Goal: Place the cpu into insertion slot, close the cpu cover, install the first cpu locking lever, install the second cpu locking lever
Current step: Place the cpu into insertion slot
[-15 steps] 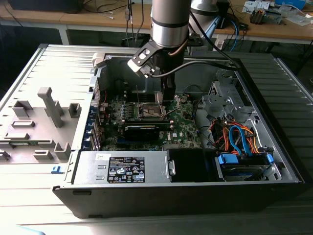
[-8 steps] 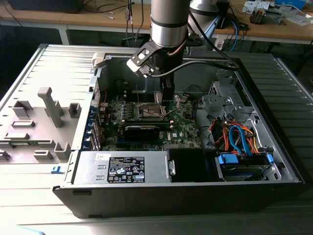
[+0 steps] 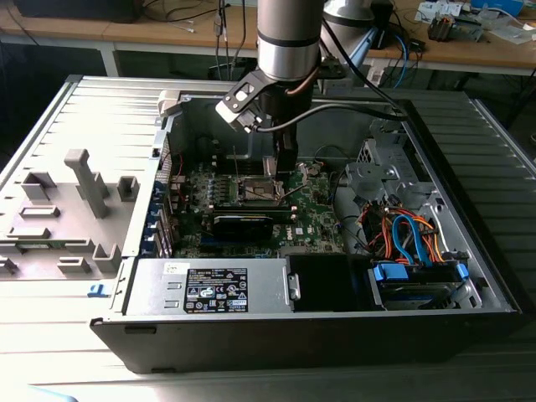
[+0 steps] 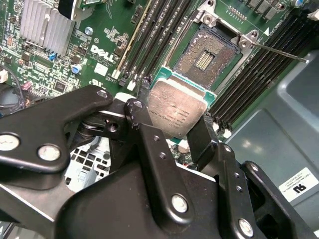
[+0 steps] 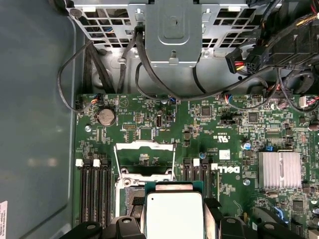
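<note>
The open computer case (image 3: pixel 335 322) holds the green circuit board (image 3: pixel 314 213), which surrounds the insertion slot (image 4: pixel 207 55). The gripper (image 4: pixel 172 124) hangs over the slot, its jaws pinching the cpu (image 4: pixel 179 102) by two opposite edges. The cpu cover (image 5: pixel 144 145) stands swung open at one side of the slot. The slot's contacts lie bare. The cpu hovers unseated, overlapping one edge of the slot in both wrist views.

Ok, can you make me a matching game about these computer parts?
1. small square silvery-grey cpu
2. square dark-centred insertion slot
3. thin silver frame cpu cover
4. grey metal power supply box

a. swung open
b. empty, on the green board
c. against the black case wall nearest the exterior view's camera
d. clamped between the black fingers

Pairs: 1-d, 2-b, 3-a, 4-c.
</note>
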Robot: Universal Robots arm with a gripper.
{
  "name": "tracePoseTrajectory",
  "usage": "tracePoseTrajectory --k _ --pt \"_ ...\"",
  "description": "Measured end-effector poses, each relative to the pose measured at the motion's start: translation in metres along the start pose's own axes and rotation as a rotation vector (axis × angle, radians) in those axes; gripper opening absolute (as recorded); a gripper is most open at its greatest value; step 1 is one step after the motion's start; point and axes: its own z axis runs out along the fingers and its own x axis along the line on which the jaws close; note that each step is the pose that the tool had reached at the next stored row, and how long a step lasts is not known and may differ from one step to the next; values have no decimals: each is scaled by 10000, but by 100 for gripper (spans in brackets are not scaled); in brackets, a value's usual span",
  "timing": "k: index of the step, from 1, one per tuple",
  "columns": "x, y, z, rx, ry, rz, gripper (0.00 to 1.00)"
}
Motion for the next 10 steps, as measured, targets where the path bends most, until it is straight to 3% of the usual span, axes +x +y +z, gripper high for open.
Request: tracePoseTrajectory --k 10 --pt "6 -8 6 0 0 0 55"
